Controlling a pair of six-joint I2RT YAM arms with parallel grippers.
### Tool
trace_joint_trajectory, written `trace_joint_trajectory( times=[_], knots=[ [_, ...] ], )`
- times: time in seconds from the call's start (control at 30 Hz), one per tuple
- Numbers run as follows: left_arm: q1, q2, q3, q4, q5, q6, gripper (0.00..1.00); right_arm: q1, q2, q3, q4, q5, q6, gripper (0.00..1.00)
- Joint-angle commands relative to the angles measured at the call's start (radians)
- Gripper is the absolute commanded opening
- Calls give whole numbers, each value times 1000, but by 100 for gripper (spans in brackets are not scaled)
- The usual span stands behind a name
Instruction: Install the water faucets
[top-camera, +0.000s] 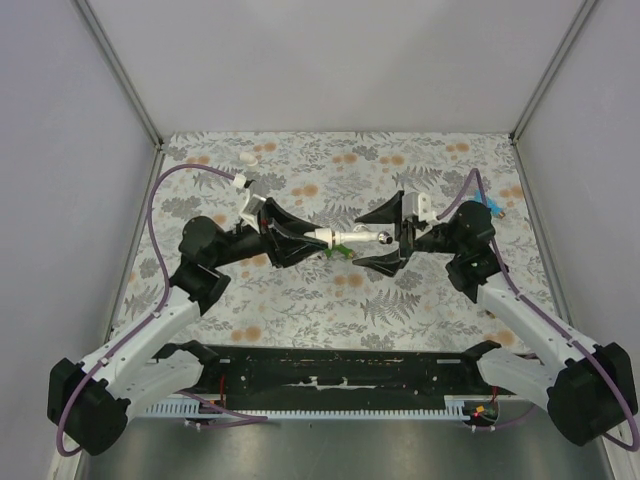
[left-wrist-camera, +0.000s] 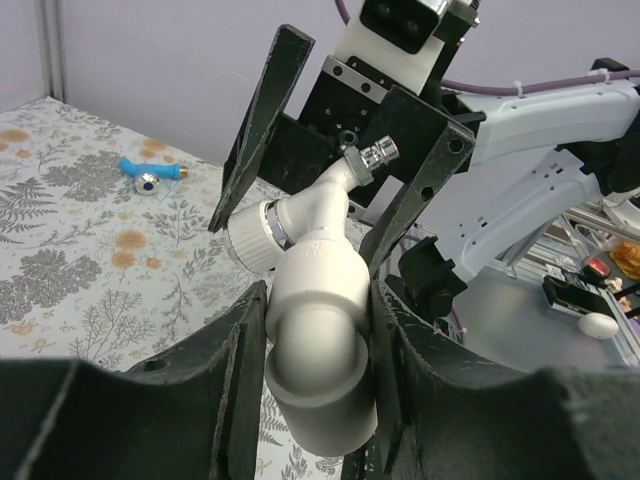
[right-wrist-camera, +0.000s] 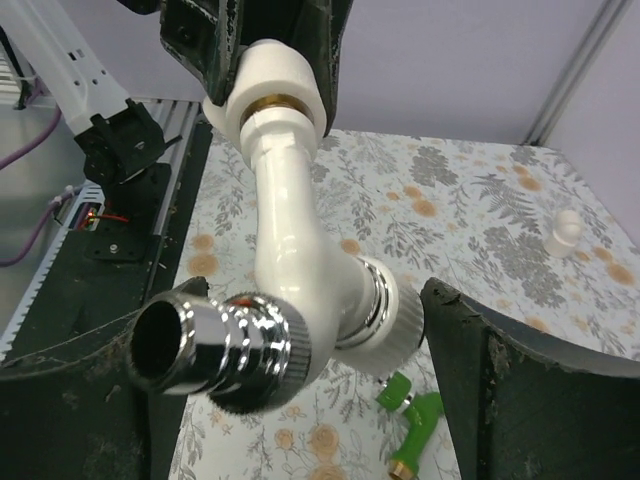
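The white water faucet (top-camera: 345, 238) hangs level above the table's middle, its threaded end in a white pipe fitting (left-wrist-camera: 320, 350). My left gripper (top-camera: 312, 238) is shut on that fitting, pads pressed to both its sides. My right gripper (top-camera: 360, 240) stands open around the faucet's chrome nozzle (right-wrist-camera: 220, 345) and ribbed knob (right-wrist-camera: 400, 325), with gaps on both sides. In the left wrist view the right gripper's fingers (left-wrist-camera: 268, 120) flank the faucet. A green faucet (right-wrist-camera: 415, 425) lies on the table beneath. A blue faucet (top-camera: 492, 208) lies at the right edge.
A loose stubby white fitting (top-camera: 247, 158) stands at the far left of the floral mat (top-camera: 420, 300). A black rail (top-camera: 340, 375) runs along the near edge between the arm bases. Grey walls close the table on three sides.
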Motion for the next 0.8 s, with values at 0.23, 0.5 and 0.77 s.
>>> trace_joint_trajectory(
  times=[0.23, 0.5, 0.77],
  knots=[
    [2, -87, -13, -9, 39, 232, 2, 60, 102, 103, 115, 116, 447, 18],
    [2, -179, 14, -263, 7, 582, 17, 60, 153, 143, 49, 160, 872, 0],
    [0, -251, 33, -371, -140, 635, 83, 60, 148, 148, 21, 182, 897, 0]
  ],
)
